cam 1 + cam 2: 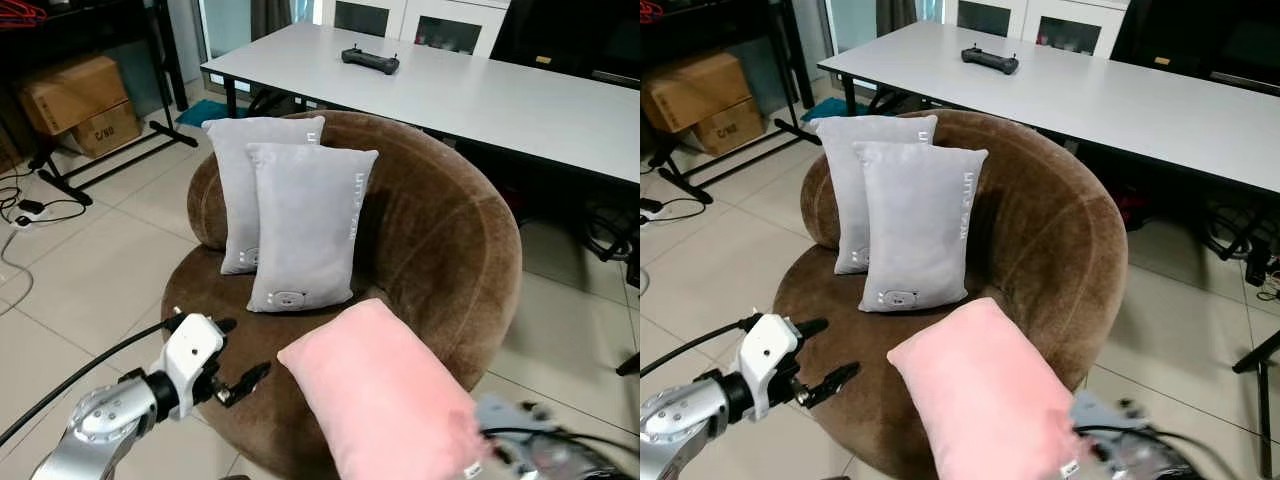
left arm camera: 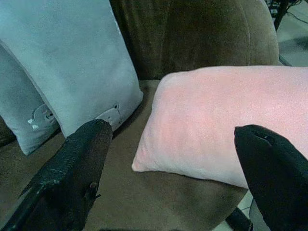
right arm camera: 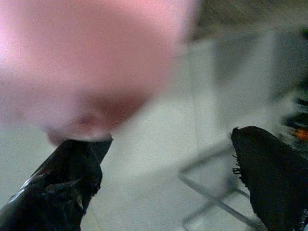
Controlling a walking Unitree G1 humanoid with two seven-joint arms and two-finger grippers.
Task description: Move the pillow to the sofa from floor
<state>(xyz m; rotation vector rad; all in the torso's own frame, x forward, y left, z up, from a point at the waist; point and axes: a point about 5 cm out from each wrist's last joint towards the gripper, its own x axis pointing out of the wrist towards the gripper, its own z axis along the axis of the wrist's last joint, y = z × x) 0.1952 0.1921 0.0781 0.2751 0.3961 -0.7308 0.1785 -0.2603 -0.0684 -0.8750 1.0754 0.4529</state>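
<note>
- step in hand, judged: placement. the pink pillow (image 1: 385,395) lies on the front edge of the round brown sofa (image 1: 440,240), part of it overhanging the seat rim, so the drop-off looks nearly done.
- left gripper (image 1: 232,365): fingers spread wide, holding nothing, hovering just beside the pillow's near corner. in its wrist view the pillow sits straight ahead between the two fingers, not touched.
- right gripper (image 3: 168,183): fingers wide apart in its wrist view, with the pillow's blurred pink corner close above one fingertip (image 3: 82,154); contact cannot be confirmed. in the head views this arm is a blur beside the pillow's outer end.
- two grey pillows (image 1: 300,225) stand upright against the backrest, beyond the left gripper and apart from the pink one.
- next move, judged: confirm release, then nudge the pillow further onto the seat so it cannot slide off, without toppling the grey pillows.
</note>
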